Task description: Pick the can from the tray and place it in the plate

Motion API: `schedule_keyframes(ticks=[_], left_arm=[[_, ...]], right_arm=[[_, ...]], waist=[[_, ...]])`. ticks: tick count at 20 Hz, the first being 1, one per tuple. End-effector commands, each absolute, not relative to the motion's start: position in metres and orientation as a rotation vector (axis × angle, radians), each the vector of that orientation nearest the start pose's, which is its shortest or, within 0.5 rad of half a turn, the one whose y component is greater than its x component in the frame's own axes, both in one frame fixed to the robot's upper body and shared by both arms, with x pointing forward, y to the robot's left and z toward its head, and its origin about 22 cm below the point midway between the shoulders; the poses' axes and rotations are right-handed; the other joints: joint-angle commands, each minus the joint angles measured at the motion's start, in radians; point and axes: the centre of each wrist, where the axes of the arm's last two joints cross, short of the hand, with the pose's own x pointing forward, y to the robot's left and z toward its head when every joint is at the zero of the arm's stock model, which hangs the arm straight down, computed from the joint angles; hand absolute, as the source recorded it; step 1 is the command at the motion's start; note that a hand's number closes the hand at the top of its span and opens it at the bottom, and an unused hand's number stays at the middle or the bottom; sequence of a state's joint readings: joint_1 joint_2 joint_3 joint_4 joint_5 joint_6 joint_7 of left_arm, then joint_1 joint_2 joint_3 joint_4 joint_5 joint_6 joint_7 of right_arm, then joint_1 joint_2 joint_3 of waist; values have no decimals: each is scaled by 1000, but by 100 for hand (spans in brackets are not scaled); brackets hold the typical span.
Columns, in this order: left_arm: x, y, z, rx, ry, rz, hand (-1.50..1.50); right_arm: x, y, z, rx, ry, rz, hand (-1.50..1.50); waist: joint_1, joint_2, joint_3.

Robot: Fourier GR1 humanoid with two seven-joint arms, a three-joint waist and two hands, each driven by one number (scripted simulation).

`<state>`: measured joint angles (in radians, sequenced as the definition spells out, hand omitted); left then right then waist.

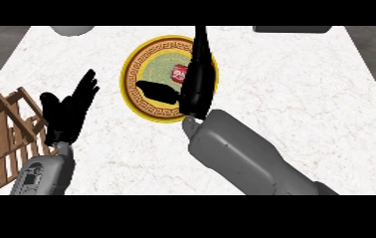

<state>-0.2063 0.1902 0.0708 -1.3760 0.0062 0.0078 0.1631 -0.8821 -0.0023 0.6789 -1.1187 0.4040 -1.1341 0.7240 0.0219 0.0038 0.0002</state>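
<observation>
The red can sits inside the round yellow-rimmed plate at the middle of the counter. My right hand hovers over the plate's right half and covers the can's right side. Its fingers stretch straight toward the far edge, and its thumb spreads left below the can, so the hand is open. The wooden slatted tray shows at the left edge. My left hand rests open beside it, fingers up, holding nothing.
A grey rounded object pokes in at the far left edge of the white marble counter. At the far right lies a dark flat object.
</observation>
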Motion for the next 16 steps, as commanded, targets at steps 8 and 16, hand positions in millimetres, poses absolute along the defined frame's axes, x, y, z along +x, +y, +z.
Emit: schedule_keyframes(ticks=[8, 16], left_arm=[[286, 293, 1, 173, -1401, -77, 0], [282, 302, 12, 162, -1404, -80, 0]], right_arm=[[314, -18, 84, -534, -1712, -36, -150], [298, -61, 58, -559, -1642, -20, -150]], waist=[[-24, -5, -1], [-24, -5, 0]])
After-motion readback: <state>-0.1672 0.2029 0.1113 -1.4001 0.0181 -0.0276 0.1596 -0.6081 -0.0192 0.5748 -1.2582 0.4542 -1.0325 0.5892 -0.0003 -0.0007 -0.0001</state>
